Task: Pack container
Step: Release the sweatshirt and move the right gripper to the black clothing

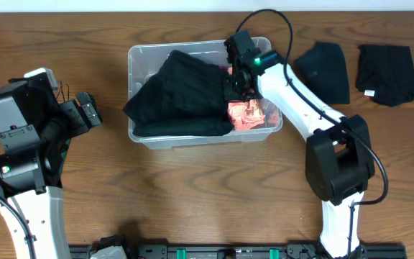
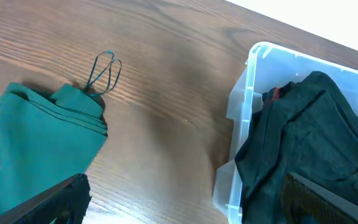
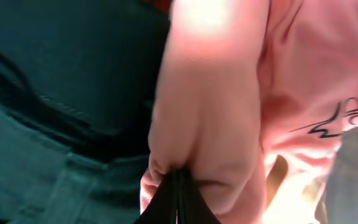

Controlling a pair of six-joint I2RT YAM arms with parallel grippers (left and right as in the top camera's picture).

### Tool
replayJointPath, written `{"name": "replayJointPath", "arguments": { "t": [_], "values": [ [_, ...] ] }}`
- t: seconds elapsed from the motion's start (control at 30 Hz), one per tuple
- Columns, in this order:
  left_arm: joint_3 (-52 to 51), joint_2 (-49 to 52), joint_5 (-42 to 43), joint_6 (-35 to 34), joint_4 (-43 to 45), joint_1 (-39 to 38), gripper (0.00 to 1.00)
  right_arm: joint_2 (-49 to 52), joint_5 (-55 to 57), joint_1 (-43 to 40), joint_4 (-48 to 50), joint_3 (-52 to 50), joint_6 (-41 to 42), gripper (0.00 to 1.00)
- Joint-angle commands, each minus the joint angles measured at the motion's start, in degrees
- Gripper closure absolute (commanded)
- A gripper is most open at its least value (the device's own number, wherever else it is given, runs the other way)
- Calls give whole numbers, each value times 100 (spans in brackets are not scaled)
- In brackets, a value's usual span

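The clear container (image 1: 192, 141) sat in the middle of the bench (image 1: 192, 208), slightly toward the far side. A large black garment (image 1: 185, 97) filled most of it, and its left edge draped over the container's left rim. A pink garment (image 1: 244, 115) lay bunched at the right end of the container, beside the black one.

The right arm reached in from the right over the far right corner. The right fingers (image 3: 176, 202) were clenched together on a fold of the pink garment, whose fabric bulged above the pinch. The wrist view showed a dark printed mark on that pink fabric and dark cloth just to its left.

The left arm stood at the left of the bench, well apart from the container. The left fingers (image 2: 67, 202) were spread wide and grasped nothing. Below them lay a folded green cloth (image 2: 36, 146) with a thin cord loop (image 2: 104, 70) at its far corner, resting on the bare wood. The container's left end showed to the right in that view.

Two folded black garments (image 1: 325, 68) (image 1: 387, 72) lay side by side at the far right, outside the container.
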Motion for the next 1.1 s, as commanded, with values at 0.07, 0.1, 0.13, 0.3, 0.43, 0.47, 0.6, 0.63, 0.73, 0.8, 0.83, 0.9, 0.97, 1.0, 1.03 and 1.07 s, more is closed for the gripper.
{"name": "replayJointPath", "arguments": {
  "t": [0.07,0.1,0.13,0.3,0.43,0.47,0.6,0.63,0.73,0.8,0.83,0.9,0.97,1.0,1.03,1.07],
  "values": [
    [83,-4,57,-9,-15,28,2,107,-393,42,-44,-221,-59,99],
    [83,-4,57,-9,-15,28,2,103,-474,31,-66,-186,-101,99],
    [83,-4,57,-9,-15,28,2,98,-562,17,-125,-118,-127,99],
    [83,-4,57,-9,-15,28,2,-232,-568,-129,-732,531,-315,99],
    [83,-4,57,-9,-15,28,2,-826,-566,-280,-968,1084,-669,99],
    [83,-4,57,-9,-15,28,2,-1036,-562,-341,-960,1158,-761,99],
    [83,-4,57,-9,-15,28,2,-1753,-208,-717,-951,1189,-896,99],
    [83,-4,57,-9,-15,28,2,-1910,-177,-883,-986,1189,-981,99],
    [83,-4,57,-9,-15,28,2,-2159,-181,-1471,-1180,1189,-1134,99],
    [83,-4,57,-9,-15,28,2,-2188,-181,-1869,-1325,1189,-1200,99],
    [83,-4,57,-9,-15,28,2,-2184,-186,-2129,-1427,1185,-1226,99],
    [83,-4,57,-9,-15,28,2,-2153,-186,-2533,-1539,1152,-1353,98],
    [83,-4,57,-9,-15,28,2,-2140,-184,-2953,-1547,1082,-1502,94],
    [83,-4,57,-9,-15,28,2,-2140,-184,-3136,-1523,1043,-1547,91],
    [83,-4,57,-9,-15,28,2,-2140,-186,-3322,-1491,994,-1567,85],
    [83,-4,57,-9,-15,28,2,-2140,-186,-3515,-1451,942,-1585,78]
  ]
}}
